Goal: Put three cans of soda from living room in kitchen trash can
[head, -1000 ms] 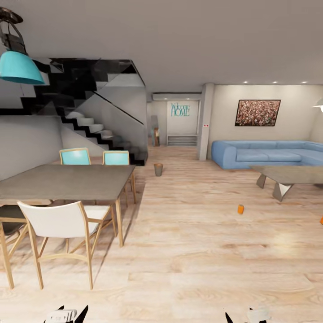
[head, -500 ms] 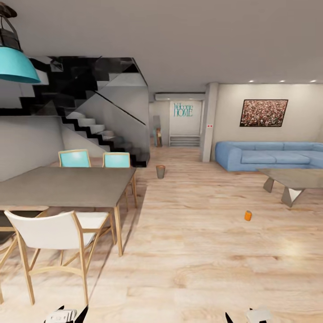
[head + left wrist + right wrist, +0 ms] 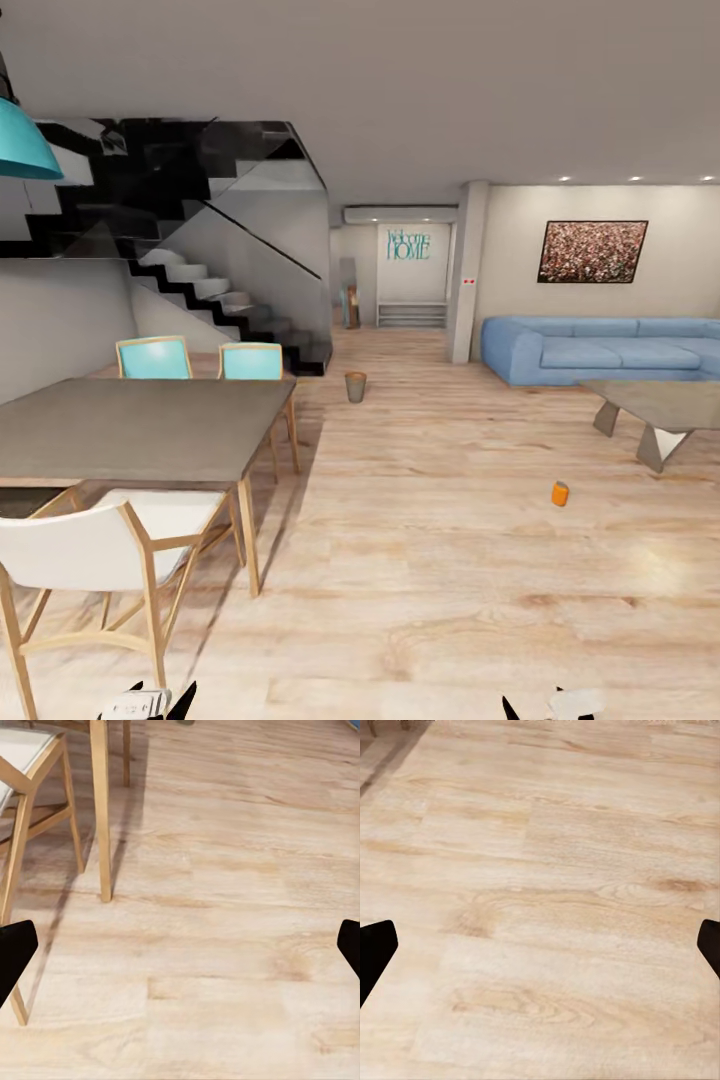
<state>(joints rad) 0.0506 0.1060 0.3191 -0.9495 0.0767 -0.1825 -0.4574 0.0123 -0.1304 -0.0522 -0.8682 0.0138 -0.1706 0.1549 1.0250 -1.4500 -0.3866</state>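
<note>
The left jaws (image 3: pixel 180 952) are being held wide apart, with the 2 dark fingertips (image 3: pixel 13 954) seen at opposite edges of the left wrist view and nothing gripped between them. The right jaws (image 3: pixel 540 952) are likewise being held wide open and empty over bare wood plank floor (image 3: pixel 547 870). In the head view both are seen low at the frame's bottom edge, the left jaws (image 3: pixel 150 702) and the right jaws (image 3: pixel 560 705) being kept well apart.

Near the left jaws, the leg of a dining surface (image 3: pixel 100 810) and part of a white chair (image 3: pixel 22 765) are being shown standing on the floor. In the head view that grey dining surface (image 3: pixel 140 425) is seen at the left, with a white chair (image 3: pixel 90 550) in front and 2 turquoise chairs (image 3: pixel 152 357) behind.

1 orange can of soda (image 3: pixel 560 493) is standing upright on the floor at the right, near a low coffee table (image 3: pixel 660 405) and apart from it. The trash can (image 3: pixel 355 386) is seen further off on the floor, near the foot of a black staircase (image 3: pixel 200 290); its inside is too small to be made out. A blue sofa (image 3: pixel 600 348) is placed along the far right wall beneath a framed picture (image 3: pixel 592 251), and a turquoise pendant lamp (image 3: pixel 22 145) is hanging at the upper left.
</note>
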